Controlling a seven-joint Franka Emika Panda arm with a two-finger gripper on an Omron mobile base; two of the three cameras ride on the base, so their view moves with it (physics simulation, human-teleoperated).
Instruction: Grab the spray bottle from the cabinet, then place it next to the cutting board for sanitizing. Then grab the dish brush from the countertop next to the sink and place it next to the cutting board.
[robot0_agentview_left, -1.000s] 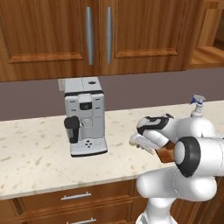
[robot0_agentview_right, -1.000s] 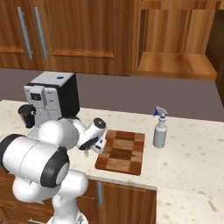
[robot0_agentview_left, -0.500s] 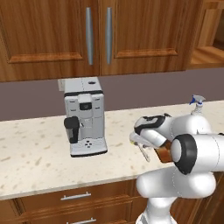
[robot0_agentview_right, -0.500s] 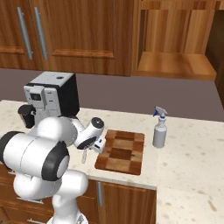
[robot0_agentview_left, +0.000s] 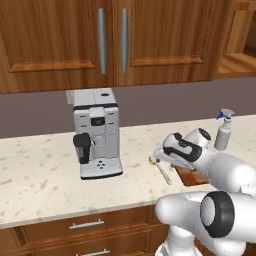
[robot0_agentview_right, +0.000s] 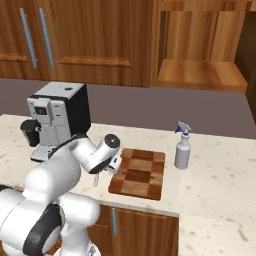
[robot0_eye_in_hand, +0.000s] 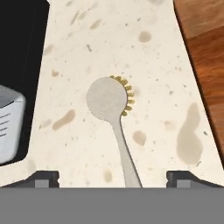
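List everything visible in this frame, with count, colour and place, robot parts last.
dish brush: 1, pale cream, lying on the countertop left of the cutting board.
cutting board: 1, chequered brown, at the counter's front edge.
spray bottle: 1, pale grey with blue-white nozzle, upright to the board's right.
coffee machine: 1, silver and black, on the counter.
countertop: 1, beige speckled.
cabinet: 1 open, reddish-brown, above the bottle.
end effector: 1, open, fingertips either side of the brush handle.
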